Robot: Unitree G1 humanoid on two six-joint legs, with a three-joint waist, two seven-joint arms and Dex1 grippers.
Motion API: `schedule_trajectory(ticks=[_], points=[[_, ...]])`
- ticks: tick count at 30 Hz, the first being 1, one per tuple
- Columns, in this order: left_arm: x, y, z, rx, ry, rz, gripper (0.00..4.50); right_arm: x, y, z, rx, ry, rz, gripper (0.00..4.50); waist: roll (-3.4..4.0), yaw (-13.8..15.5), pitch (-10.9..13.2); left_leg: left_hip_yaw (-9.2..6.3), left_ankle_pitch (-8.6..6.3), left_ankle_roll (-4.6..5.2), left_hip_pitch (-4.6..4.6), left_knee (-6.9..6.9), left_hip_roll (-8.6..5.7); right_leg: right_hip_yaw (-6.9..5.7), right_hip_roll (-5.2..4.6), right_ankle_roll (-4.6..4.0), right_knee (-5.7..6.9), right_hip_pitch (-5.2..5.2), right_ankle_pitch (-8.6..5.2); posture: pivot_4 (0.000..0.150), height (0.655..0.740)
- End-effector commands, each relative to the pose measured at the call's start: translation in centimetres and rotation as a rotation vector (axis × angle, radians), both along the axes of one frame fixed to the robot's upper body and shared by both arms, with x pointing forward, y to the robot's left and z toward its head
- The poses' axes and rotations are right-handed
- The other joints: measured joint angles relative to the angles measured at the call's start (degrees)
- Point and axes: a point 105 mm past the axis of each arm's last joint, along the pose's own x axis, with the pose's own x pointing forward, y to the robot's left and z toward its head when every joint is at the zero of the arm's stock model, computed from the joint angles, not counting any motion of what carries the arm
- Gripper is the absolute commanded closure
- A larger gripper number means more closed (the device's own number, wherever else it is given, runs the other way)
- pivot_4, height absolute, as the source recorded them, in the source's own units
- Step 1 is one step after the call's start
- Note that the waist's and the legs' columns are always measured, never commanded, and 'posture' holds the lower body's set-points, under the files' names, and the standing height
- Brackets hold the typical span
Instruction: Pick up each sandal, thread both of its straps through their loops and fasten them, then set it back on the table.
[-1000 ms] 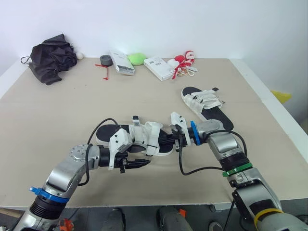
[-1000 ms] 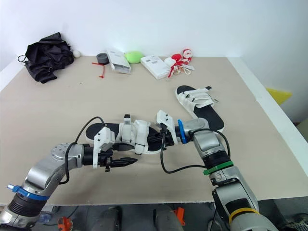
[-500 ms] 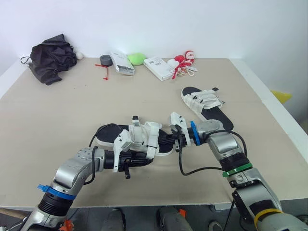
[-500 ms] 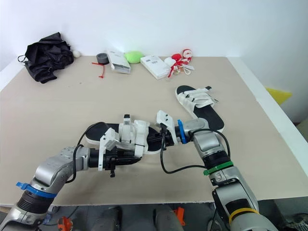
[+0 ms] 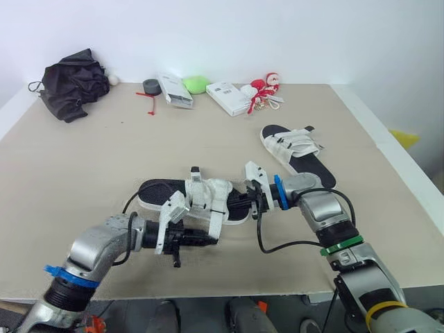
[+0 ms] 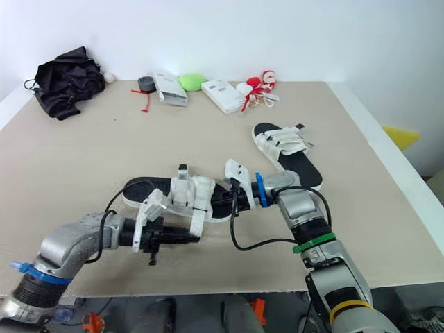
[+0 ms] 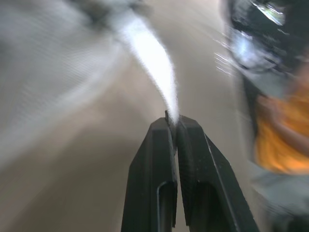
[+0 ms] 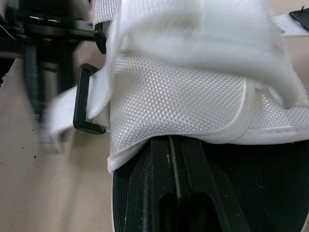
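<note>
Both tools are gripping the nearer sandal (image 5: 157,190).
The left tool (image 7: 173,121) is pinching tightly closed on its white strap (image 7: 153,60); the right tool (image 8: 175,143) is reaching in under the white upper.

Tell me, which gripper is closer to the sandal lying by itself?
Right. The right gripper holds the near sandal at the end facing the lone sandal; the left gripper pinches the near sandal's strap, farther away.

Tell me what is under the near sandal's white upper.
The black footbed lies under the white upper, and the right gripper reaches in beneath its edge, fingers shut; their tips are covered by the fabric.
</note>
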Motion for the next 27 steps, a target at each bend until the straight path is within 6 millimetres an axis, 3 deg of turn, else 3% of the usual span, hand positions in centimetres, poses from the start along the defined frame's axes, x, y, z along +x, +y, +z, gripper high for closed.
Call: schedule_trajectory(ticks=[1, 3, 6, 14, 18, 20, 27], points=[[-1.4, -1.6, 3.4, -0.102, 0.018, -0.130, 4.39, -0.3, -1.2, -3.7, -0.114, 0.101, -0.055, 4.50, -0.05, -0.07, 0.01, 0.07, -0.11, -0.06, 0.02, -0.01, 0.13, -0.02, 0.07, -0.02, 0.01, -0.02, -0.01, 0.150, 0.7380], [1.0, -3.6, 5.8, -0.272, -0.006, -0.044, 4.39, -0.2, -1.1, -3.7, -0.112, 0.099, -0.053, 4.50, -0.04, -0.04, 0.01, 0.08, -0.23, 0.03, 0.02, -0.01, 0.24, -0.02, 0.20, 0.14, 0.01, -0.03, 0.06, 0.150, 0.7380], [3.5, -5.2, 7.5, -0.404, 0.013, 0.058, 4.39, -0.2, -0.9, -3.7, -0.110, 0.098, -0.052, 4.50, -0.06, 0.25, 0.02, 0.04, -0.32, -0.05, 0.00, 0.01, 0.39, -0.03, 0.42, 0.13, 0.02, -0.02, 0.04, 0.150, 0.7380], [6.5, -5.7, 8.4, -0.458, 0.189, 0.196, 4.39, -0.1, -1.2, -3.8, -0.111, 0.097, -0.064, 4.50, -0.03, 0.14, 0.05, -0.04, -0.32, -0.05, -0.01, 0.34, 0.53, 0.14, 0.74, 0.20, 0.07, 0.04, 0.29, 0.150, 0.7380], [11.5, -4.8, 6.3, -0.373, 0.318, 0.472, 4.39, 0.1, -1.1, -3.8, -0.111, 0.097, -0.066, 4.50, -0.02, 0.17, 0.05, 0.03, -0.29, -0.08, -0.02, 0.49, 0.46, 0.37, 0.75, 0.30, 0.08, 0.07, 0.38, 0.150, 0.7380], [12.8, -4.2, 5.3, -0.331, 0.355, 0.563, 4.39, 0.1, -1.1, -3.7, -0.109, 0.095, -0.066, 4.50, -0.02, 0.39, 0.05, 0.06, -0.29, -0.08, -0.01, 0.49, 0.44, 0.42, 0.75, 0.31, 0.08, 0.08, 0.38, 0.150, 0.7380], [14.6, -3.9, 2.7, -0.227, 0.462, 0.710, 4.39, 0.0, -1.2, -3.8, -0.110, 0.095, -0.070, 4.50, -0.02, 0.20, 0.03, 0.06, -0.20, -0.21, 0.04, 0.54, 0.42, 0.54, 0.81, 0.43, 0.07, 0.12, 0.55, 0.150, 0.7380]])
